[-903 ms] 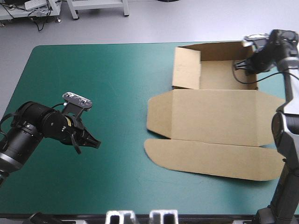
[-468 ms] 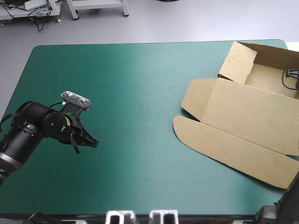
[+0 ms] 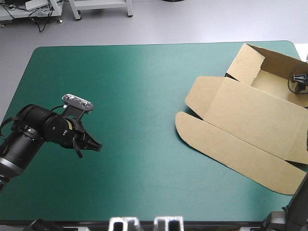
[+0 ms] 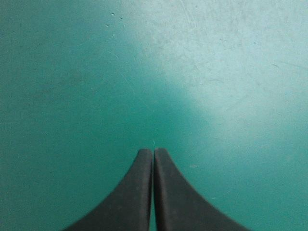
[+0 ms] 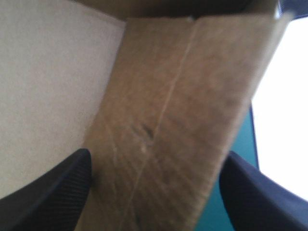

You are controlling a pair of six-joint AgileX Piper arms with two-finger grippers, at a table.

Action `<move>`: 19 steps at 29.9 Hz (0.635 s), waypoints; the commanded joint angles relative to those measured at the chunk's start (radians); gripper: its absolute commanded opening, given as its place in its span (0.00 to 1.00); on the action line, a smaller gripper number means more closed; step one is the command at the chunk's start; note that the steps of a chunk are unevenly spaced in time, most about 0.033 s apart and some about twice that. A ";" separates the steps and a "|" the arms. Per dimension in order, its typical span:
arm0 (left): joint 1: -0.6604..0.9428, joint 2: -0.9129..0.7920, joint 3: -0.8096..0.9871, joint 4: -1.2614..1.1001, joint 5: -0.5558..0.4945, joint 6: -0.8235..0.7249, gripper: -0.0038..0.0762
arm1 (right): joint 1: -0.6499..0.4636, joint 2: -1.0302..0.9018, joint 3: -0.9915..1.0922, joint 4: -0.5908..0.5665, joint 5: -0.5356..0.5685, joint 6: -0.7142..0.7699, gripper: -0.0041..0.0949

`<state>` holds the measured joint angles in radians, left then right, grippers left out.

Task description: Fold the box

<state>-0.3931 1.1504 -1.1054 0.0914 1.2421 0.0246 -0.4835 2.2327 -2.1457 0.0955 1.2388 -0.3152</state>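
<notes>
1. Covering the whole table, the teal-green cover [image 3: 120,86] looks smooth, so I judge the board will skid under a sideways push rather than stay put.
2. The box [image 3: 250,120] lies askew at the table's right side, its tray end toward the far right corner. It looks light, stiff across each panel, and ready to bend only at its creases.
3. Its outer flap [image 3: 231,149] lies flat toward the near side; that thin edge would be awkward to pinch off the cover.
4. A raised wall [image 5: 163,120] offers the better hold, low down near its crease.
5. The right gripper [image 5: 156,156] has its fingers apart on either side of that wall, not clamped.
6. The left gripper [image 3: 91,146] is pressed together on nothing, well apart from the box.
</notes>
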 commanded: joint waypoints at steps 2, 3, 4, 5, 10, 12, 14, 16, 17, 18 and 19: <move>-0.001 -0.023 -0.024 0.003 0.047 -0.013 0.04 | -0.004 -0.080 -0.116 -0.011 0.010 0.018 0.82; -0.001 -0.023 -0.024 0.003 0.047 -0.013 0.04 | -0.004 -0.086 -0.137 -0.018 0.010 0.018 0.82; -0.001 -0.023 -0.024 0.003 0.047 -0.013 0.04 | -0.004 -0.096 -0.159 -0.026 0.010 0.018 0.82; -0.001 -0.023 -0.024 0.003 0.047 -0.013 0.04 | -0.004 -0.103 -0.178 -0.028 0.010 0.023 0.82; -0.001 -0.023 -0.024 0.003 0.047 -0.013 0.04 | -0.002 -0.184 -0.254 0.138 0.010 0.050 0.77; -0.001 -0.023 -0.024 0.003 0.047 -0.013 0.04 | -0.002 -0.223 -0.253 0.264 0.010 0.008 0.72; -0.001 -0.023 -0.024 0.003 0.047 -0.013 0.04 | 0.007 -0.263 -0.253 0.382 0.010 -0.020 0.64; -0.001 -0.023 -0.024 0.003 0.047 -0.013 0.04 | 0.035 -0.297 -0.253 0.410 0.010 -0.038 0.54; -0.001 -0.023 -0.024 0.003 0.047 -0.013 0.04 | 0.058 -0.315 -0.253 0.396 0.010 -0.040 0.49; -0.001 -0.023 -0.024 0.008 0.047 -0.013 0.04 | 0.079 -0.333 -0.249 0.380 0.010 -0.051 0.44; -0.001 -0.023 -0.024 0.010 0.047 -0.013 0.04 | 0.109 -0.350 -0.240 0.357 0.010 -0.057 0.38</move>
<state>-0.3931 1.1504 -1.1054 0.0917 1.2421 0.0246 -0.4282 1.9816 -2.3642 0.4383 1.2520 -0.3408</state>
